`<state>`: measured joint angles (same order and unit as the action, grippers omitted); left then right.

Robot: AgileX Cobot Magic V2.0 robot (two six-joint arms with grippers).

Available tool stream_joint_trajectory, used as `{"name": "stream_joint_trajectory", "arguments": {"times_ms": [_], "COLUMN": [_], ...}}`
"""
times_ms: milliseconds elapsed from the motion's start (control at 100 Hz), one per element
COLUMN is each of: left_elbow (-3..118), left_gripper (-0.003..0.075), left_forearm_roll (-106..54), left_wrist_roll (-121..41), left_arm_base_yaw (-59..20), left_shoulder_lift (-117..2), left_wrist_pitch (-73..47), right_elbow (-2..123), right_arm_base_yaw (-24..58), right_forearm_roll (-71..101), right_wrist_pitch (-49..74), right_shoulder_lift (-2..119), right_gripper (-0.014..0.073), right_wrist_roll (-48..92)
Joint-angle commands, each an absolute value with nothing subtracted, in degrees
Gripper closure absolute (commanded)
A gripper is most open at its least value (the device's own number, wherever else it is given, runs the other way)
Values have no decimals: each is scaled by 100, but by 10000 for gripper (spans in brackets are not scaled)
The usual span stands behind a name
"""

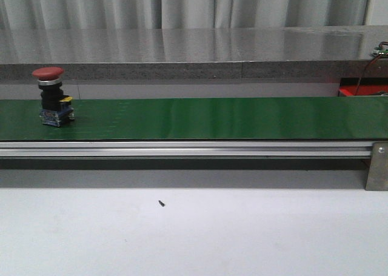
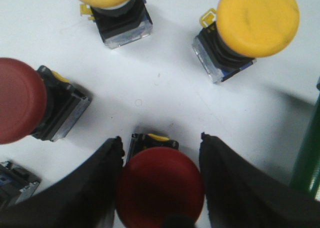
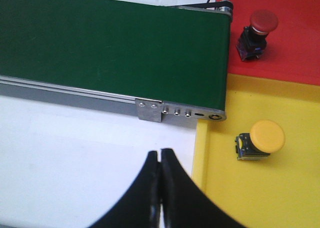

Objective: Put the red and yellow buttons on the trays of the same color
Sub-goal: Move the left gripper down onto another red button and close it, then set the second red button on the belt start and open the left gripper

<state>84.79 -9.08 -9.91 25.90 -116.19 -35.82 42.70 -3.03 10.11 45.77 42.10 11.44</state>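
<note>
Left fingers (image 2: 95, 188) wide, straddling a red button (image 2: 160, 185), not clamped. Right fingers (image 3: 170, 183) closed, empty. Another red button (image 1: 53, 97) on belt (image 1: 230, 118).

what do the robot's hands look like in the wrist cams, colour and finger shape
Both hands look alike: plain black, with two broad fingers that curve inward and taper toward the tips. The left hand shows a dull, matte finish on its fingers. The right hand has slimmer tips that narrow almost to points. No markings, labels or cables show on either. The arms themselves are out of view in all three pictures.
</note>
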Motion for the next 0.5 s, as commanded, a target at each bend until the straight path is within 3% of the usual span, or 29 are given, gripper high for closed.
{"name": "stream_joint_trajectory", "arguments": {"times_ms": [0,180,490], "left_elbow": [8653,8653,8678], "left_gripper": [433,521,531], "left_forearm_roll": [-904,-895,-978], "left_wrist_roll": [-941,-941,-941], "left_arm_base_yaw": [2565,2565,2565], "left_shoulder_lift": [-11306,-11294,-10774], "left_wrist_pitch": [-3456,-3504,-3893], "right_elbow": [4404,4404,4404], "right_arm_base_yaw": [-310,-310,-310], "right_forearm_roll": [1020,1020,1020], "right_wrist_pitch": [4260,4260,4260], "right_shoulder_lift": [4202,4202,4202], "right_gripper": [662,662,662], "right_wrist_roll": [1168,1168,1168]}}
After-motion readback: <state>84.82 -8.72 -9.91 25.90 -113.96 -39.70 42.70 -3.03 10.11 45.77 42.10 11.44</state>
